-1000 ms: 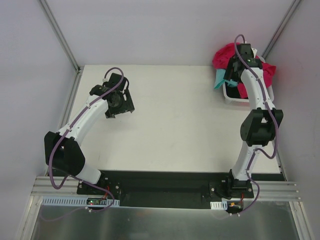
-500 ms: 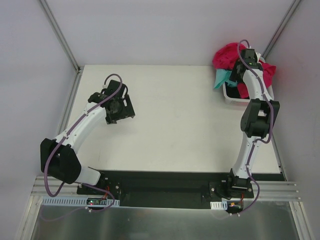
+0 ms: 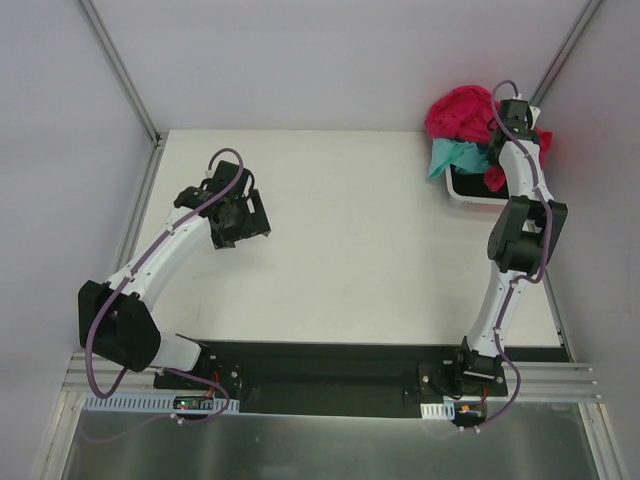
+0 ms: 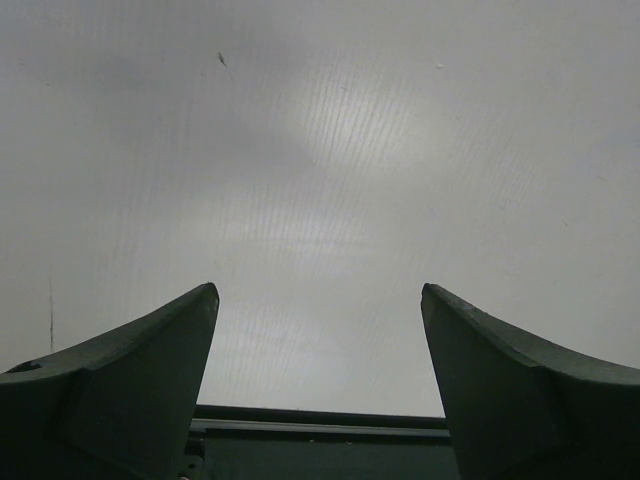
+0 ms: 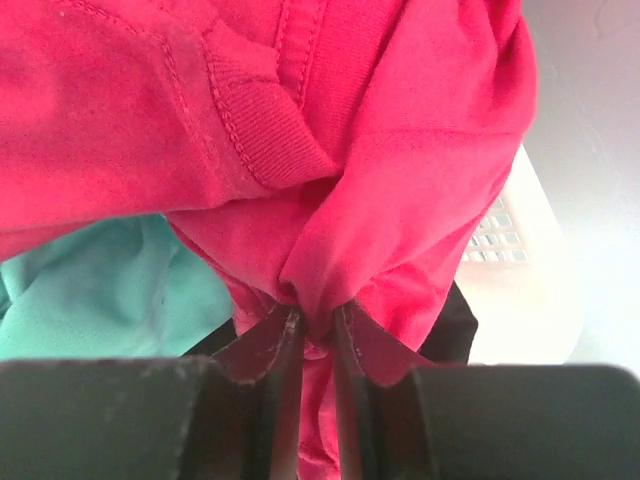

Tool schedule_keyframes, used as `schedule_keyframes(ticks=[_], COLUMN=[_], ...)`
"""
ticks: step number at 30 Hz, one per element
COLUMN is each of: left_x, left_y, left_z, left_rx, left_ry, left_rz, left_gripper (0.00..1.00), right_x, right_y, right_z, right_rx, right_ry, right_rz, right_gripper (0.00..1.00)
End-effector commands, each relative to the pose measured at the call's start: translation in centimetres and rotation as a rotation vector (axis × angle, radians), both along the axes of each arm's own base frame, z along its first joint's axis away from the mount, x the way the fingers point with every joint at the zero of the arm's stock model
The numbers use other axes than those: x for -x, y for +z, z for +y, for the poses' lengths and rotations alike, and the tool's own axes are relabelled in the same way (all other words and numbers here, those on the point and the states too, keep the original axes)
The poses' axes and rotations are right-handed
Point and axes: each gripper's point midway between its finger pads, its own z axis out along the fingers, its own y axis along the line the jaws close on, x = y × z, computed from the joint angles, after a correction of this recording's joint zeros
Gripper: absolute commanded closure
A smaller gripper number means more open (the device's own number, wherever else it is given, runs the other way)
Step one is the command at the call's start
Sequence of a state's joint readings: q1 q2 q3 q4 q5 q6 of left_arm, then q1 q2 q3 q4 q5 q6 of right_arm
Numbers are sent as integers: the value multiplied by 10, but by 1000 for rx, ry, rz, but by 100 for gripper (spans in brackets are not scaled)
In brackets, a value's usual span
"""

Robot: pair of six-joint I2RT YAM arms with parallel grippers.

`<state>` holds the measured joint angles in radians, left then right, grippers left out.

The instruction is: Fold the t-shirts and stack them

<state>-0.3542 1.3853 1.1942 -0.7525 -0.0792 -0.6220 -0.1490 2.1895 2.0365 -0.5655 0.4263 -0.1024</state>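
Note:
The t-shirts are heaped in a white basket (image 3: pixel 468 196) at the table's far right corner: a magenta-pink one (image 3: pixel 460 110) on top, a teal-mint one (image 3: pixel 455 157) below it, black cloth (image 5: pixel 455 325) underneath. My right gripper (image 5: pixel 318 315) is shut on a bunched fold of the magenta-pink t-shirt (image 5: pixel 300 120), with the cloth pinched between both fingers. In the top view that gripper (image 3: pixel 513 112) sits over the pile. My left gripper (image 4: pixel 318 300) is open over bare table, at the left of the top view (image 3: pixel 240 215), holding nothing.
The white basket's mesh wall (image 5: pixel 505 240) shows behind the cloth. Frame posts (image 3: pixel 120 70) rise at the table's back corners, and the right one (image 3: pixel 565 50) stands close to the basket. The white tabletop (image 3: pixel 350 250) lies between the arms.
My right gripper has closed on the magenta-pink cloth and shifted right and down onto the pile in the basket. The left arm drew slightly back.

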Motion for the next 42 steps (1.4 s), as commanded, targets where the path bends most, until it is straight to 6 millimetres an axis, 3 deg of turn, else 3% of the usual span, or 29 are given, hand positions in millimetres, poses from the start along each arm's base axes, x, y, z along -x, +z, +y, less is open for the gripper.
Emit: schedule_keyframes(ticks=[1,3,7,8,11,12,13,14,17,18,20,21,23,24,26,28,31,35,42], left_x=[0,-1,1,1,1,2,2,2,1,1,0,0,0,0,2,4,7,9,9], left_y=[11,12,13,12,10,9,8,8,8,9,11,12,12,12,11,12,15,19,21], left_z=[-6,-8,-10,-11,-13,-14,-15,-16,-17,-18,-19,-20,-20,-20,-22,-24,-25,-23,-19], left_rx=[31,35,40,40,38,37,36,36,33,34,36,39,38,38,43,45,51,49,22], left_ry=[-12,-13,-18,-17,-19,-20,-22,-22,-25,-27,-28,-31,-31,-32,-38,-47,-45,-48,-52], left_rz=[-32,-32,-30,-29,-25,-20,-16,-16,-21,-23,-28,-31,-32,-30,-25,-27,-38,-55,-56], left_gripper=[17,18,18,18,18,18,18,18,18,18,18,18,18,18,18,18,18,18,18], right_x=[-3,-3,-2,0,0,4,5,13,28,42,57,76,93,116,133,145,136,121,97], right_y=[10,19,61,84,129,162,178,207,263,291,326,355,384,413,427,434,410,374,365], right_z=[2,5,15,18,35,41,49,56,72,82,94,107,124,137,148,138,115,118,119], right_rx=[-28,-41,-58,-56,-87,-91,-109,-109,-133,-144,-177,-204,-240,-258,-253,-198,-132,-182,-194], right_ry=[-25,-24,-13,-6,49,74,107,129,204,251,290,349,421,481,529,486,381,381,382], right_rz=[-61,-85,-173,-221,-319,-389,-424,-485,-621,-683,-786,-858,-939,-1015,-1058,-1074,-998,-933,-915], right_gripper=[91,99,99,99,99,99,99,99,99,99,99,99,99,99,99,99,99,99,99])
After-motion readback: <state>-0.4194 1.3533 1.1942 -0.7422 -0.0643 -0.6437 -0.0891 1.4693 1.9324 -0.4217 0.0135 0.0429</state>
